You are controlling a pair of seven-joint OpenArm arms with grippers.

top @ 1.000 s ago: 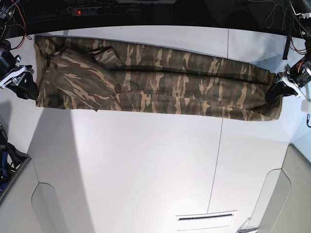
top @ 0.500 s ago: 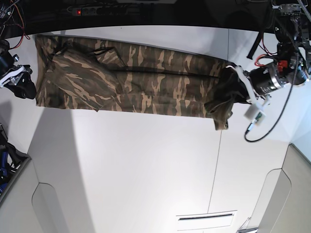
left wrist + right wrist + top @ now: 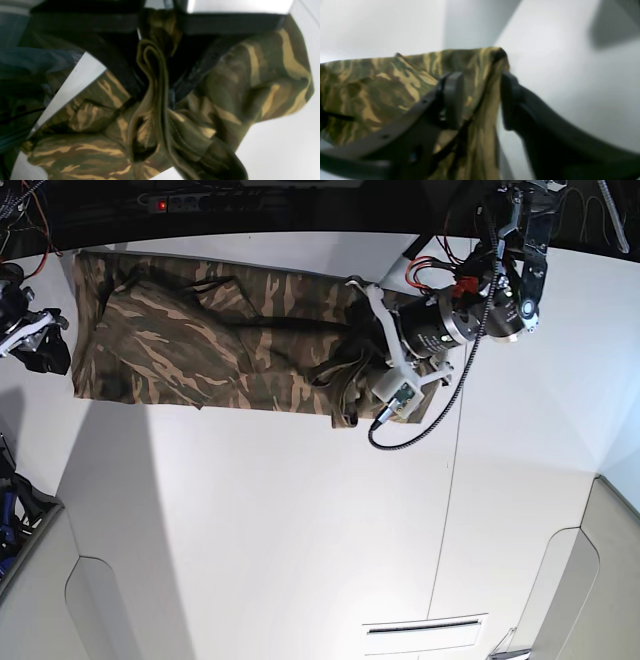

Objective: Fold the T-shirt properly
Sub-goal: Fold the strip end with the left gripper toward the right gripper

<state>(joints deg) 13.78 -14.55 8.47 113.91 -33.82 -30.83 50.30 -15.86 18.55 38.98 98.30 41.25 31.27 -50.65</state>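
Since the earlier frame, the left tool [image 3: 372,352] has carried its end of the T-shirt [image 3: 200,340] further across the white tabletop [image 3: 300,520], clenched on bunched fabric. At the opposite end, the right tool [image 3: 50,350] is released, its jaws held above the table beside the shirt's edge

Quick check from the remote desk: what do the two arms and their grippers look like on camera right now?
The left arm is black and silver, with a white bracket by its wrist, red wiring and a looping black cable. Its gripper looks black, though blurred. The right gripper has dark grey curved fingers with flat pads. From the base view it is black with white parts.
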